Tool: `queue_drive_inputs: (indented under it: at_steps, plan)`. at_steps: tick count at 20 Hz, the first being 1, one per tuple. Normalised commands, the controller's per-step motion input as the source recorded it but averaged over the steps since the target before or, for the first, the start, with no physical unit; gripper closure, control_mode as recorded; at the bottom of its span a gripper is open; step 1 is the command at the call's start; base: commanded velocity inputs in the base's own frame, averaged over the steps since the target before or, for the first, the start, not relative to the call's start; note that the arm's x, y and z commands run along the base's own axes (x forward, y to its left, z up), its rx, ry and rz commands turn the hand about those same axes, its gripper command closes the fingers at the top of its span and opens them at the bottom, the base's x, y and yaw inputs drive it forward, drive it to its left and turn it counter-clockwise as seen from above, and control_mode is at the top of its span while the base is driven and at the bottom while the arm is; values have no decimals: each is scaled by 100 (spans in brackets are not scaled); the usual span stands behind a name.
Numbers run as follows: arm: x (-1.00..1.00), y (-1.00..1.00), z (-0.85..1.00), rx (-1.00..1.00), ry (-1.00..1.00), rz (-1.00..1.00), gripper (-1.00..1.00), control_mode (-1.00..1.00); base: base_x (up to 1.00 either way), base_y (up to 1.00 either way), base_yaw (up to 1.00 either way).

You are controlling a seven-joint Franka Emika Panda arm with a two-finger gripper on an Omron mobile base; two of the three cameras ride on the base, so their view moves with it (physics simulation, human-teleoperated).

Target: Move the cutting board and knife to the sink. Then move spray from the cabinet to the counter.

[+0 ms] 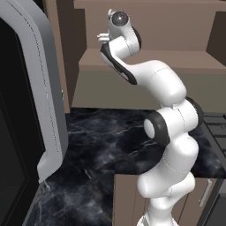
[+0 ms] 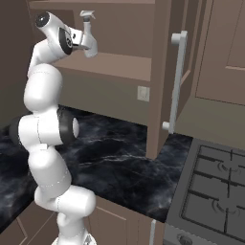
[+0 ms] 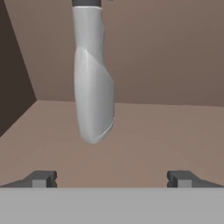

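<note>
Two fingertips of the gripper [image 3: 111, 178] rise at the bottom of the hand view, set wide apart and holding nothing. Between them and further in stands the spray [image 3: 92, 83], a slim pale bottle upright on the brown shelf of the cabinet [image 3: 175, 57]; it is a little to the left of the middle line and not yet between the fingers

Left base view: the arm reaches up into the open cabinet [image 1: 145, 57], and the hand hides the bottle almost fully. Below lies the black veined counter [image 1: 106, 137], and a black appliance door [image 1: 39, 88] with a big grey handle is shut at the left

Right base view: the spray [image 2: 89, 38] stands on the shelf just beside the hand, its trigger nozzle on top. The cabinet door [image 2: 165, 72] with a pale handle is open, and a stove [image 2: 215, 186] is at the lower right

I judge the step is the approach to the bottle. The risk is that one finger meets the bottle because it stands off-centre, and tips it on the shelf. Closing too low on the rounded base may also let it slip
</note>
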Motion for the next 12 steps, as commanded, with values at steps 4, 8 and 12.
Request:
queue_drive_inputs:
  at_steps: [4, 8, 12]
  plan:
    - [19, 4, 0, 0, 0, -2, -100, -100, 0, 0, 0]
    - [22, 4, 0, 0, 0, -2, -100, -100, 0, 0, 0]
    - [22, 5, 0, 0, 0, -3, -100, -100, 0, 0, 0]
